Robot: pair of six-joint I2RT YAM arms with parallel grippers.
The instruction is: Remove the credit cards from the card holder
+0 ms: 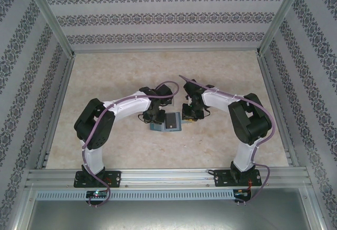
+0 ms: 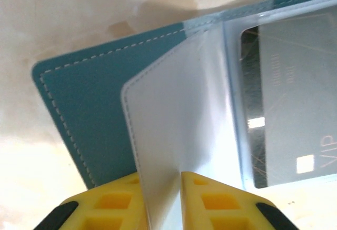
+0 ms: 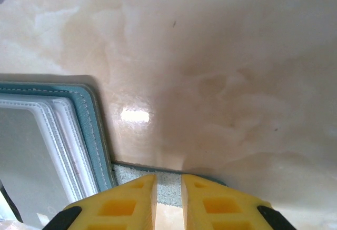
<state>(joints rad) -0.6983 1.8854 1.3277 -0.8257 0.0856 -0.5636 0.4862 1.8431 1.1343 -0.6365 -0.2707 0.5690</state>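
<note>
Though visible, card [image 2: 287,109] behind clear sleeve [image 2: 231,98]

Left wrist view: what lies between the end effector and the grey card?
Left wrist view: a clear sleeve leaf of the card holder, caught between the fingers of the left end effector; beyond it the grey card sits in its pocket.

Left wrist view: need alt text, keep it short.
Yellow fingers of the left gripper straddle a raised clear sleeve page of the open teal card holder, which lies on a beige table. To the right, a grey-silver credit card marked VIP sits inside a clear pocket.
</note>
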